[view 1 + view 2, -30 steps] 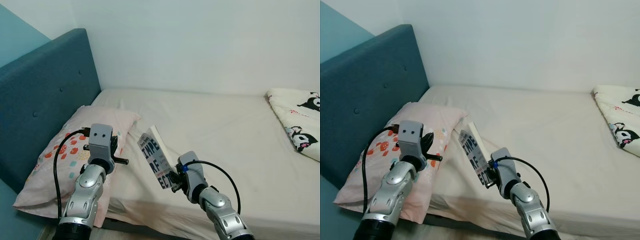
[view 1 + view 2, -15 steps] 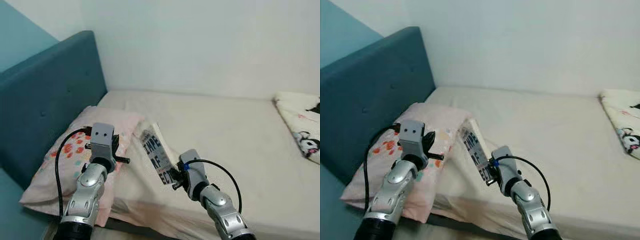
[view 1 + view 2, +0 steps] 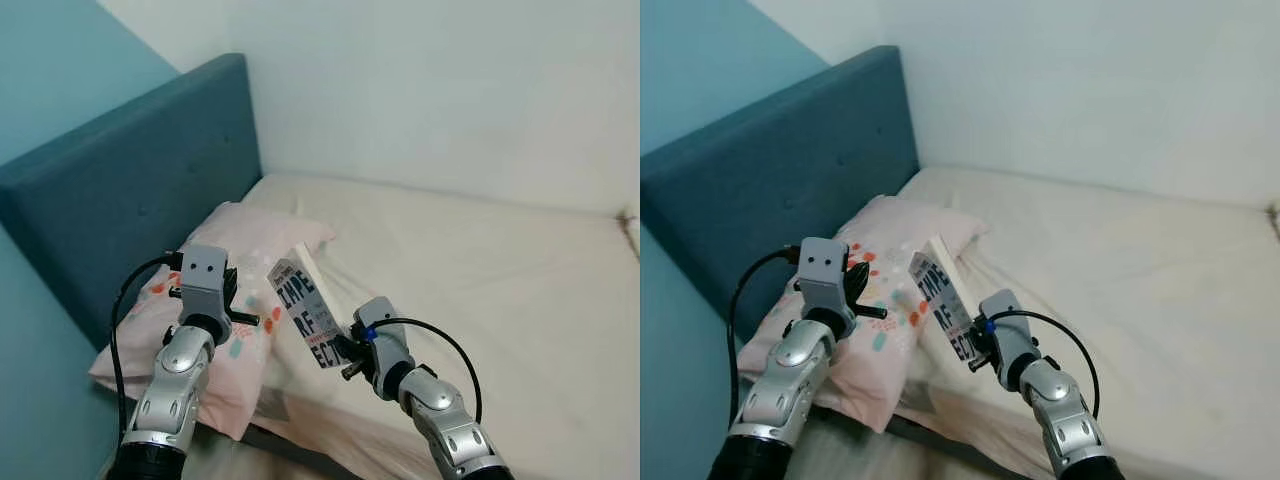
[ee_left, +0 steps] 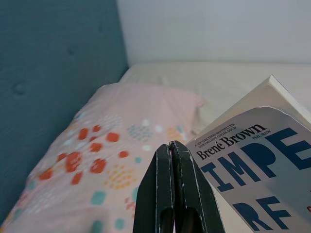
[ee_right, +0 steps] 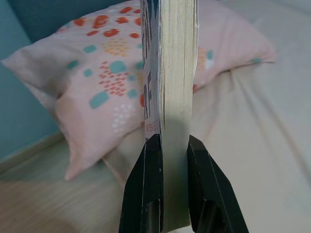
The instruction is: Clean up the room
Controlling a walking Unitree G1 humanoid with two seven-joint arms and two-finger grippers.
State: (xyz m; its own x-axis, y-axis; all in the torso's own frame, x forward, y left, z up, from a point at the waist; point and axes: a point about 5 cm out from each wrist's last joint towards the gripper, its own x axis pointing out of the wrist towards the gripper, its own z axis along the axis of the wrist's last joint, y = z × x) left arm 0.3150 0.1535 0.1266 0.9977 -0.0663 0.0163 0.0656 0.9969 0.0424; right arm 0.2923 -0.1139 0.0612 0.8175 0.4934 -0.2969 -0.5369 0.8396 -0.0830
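Observation:
A paperback book (image 3: 305,310) with a grey cover and dark blue letters is held upright above the bed's near edge, with my right gripper (image 3: 345,357) shut on its lower edge. In the right wrist view the black fingers (image 5: 146,194) clamp both sides of the book (image 5: 170,73), whose cream page edges face the camera. My left gripper (image 3: 245,320) is shut on nothing and hovers over the pink pillow (image 3: 250,260) with red and teal dots, just left of the book. Its closed fingertips (image 4: 171,148) point at the pillow (image 4: 92,160) beside the book's cover (image 4: 252,165).
A cream-sheeted bed (image 3: 480,270) stretches to the right. A dark teal padded headboard (image 3: 130,180) stands on the left against a teal wall (image 3: 40,90). The white wall (image 3: 430,90) lies behind the bed. Wooden floor (image 5: 58,194) shows under the bed's edge.
The camera has turned left, so the headboard and pillow shifted right and the patterned blanket at the right left the picture. Both grippers swung along with the camera, with the book still held.

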